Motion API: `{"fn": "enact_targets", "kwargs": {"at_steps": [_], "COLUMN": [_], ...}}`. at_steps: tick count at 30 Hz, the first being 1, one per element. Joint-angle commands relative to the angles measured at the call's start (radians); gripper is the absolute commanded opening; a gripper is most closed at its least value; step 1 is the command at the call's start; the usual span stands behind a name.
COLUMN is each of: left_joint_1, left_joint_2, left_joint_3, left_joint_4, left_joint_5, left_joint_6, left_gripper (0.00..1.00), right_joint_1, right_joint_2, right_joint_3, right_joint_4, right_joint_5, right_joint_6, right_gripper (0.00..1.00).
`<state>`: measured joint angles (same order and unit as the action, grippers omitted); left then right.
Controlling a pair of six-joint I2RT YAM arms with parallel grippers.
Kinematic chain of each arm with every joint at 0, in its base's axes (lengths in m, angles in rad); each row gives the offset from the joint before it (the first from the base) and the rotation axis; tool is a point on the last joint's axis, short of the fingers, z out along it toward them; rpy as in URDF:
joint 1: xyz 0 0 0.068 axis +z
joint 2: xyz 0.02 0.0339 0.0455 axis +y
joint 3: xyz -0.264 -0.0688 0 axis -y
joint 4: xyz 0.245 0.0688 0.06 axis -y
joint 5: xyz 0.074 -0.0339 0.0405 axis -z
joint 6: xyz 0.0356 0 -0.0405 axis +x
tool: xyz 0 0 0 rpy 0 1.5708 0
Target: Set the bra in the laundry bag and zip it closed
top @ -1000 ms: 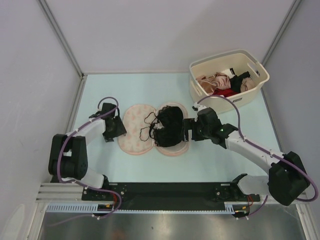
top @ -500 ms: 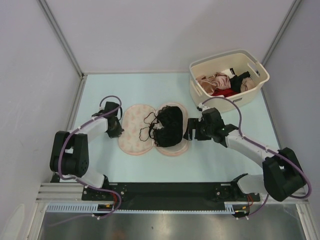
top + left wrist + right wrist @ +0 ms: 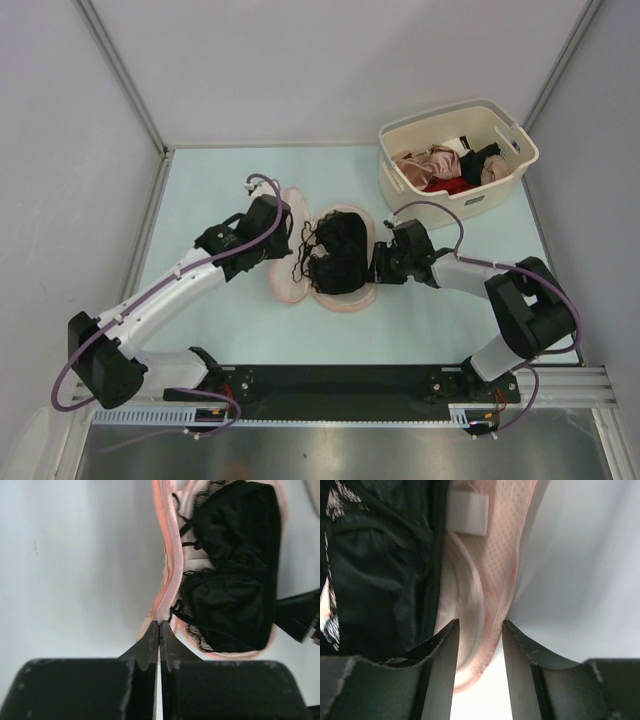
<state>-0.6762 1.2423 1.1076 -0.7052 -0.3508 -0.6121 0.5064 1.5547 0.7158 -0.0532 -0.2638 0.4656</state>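
A cream basket holding pink, red and black garments stands on the pale table.

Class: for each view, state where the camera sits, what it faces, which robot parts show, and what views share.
Top external: above and behind the bases, looking down; both arms show.
Left wrist: on the left arm; left gripper pinches the laundry bag's edge.
Right wrist: on the right arm; right gripper straddles the bag's rim.
Shared: bag and bra.
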Motion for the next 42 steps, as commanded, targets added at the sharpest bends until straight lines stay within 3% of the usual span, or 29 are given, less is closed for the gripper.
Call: {"fn": "enact_targets", "kwargs": {"at_steps": [1, 6, 16, 30, 42], "left_joint_1": [-0.107, -0.210, -0.280, -0.283, -0.272], "left_joint_2": [0.003, 0.124, 0.411, 0.549, 0.655], "left_joint_3": [0.096, 0.190, 0.414, 0.357, 0.351], "left_joint_4": [-0.016, 0.030, 0.038, 0.234, 0.291], "left_joint_5": [-0.022, 0.002, 0.067, 0.130, 0.124], "left_joint_6": [-0.049, -0.072, -0.089, -0.132, -0.130], "left_gripper": [0.00, 0.00, 0.00, 0.00, 0.00], "right_joint_1": [-0.002, 0.001, 0.017, 0.026, 0.024], "right_joint_2": [0.050, 0.070, 0.038, 0.025, -0.035], "right_joint_3": [-0.016, -0.016, -0.035, -0.053, -0.070], "right_joint_4": [0.088, 0.095, 0.092, 0.096, 0.064], "right_joint_5": [0.017, 0.026, 0.066, 0.074, 0.078], "right_joint_6": [0.016, 0.042, 0.071, 0.119, 0.145], "right_gripper": [0.43, 0.33, 0.32, 0.32, 0.37]}}
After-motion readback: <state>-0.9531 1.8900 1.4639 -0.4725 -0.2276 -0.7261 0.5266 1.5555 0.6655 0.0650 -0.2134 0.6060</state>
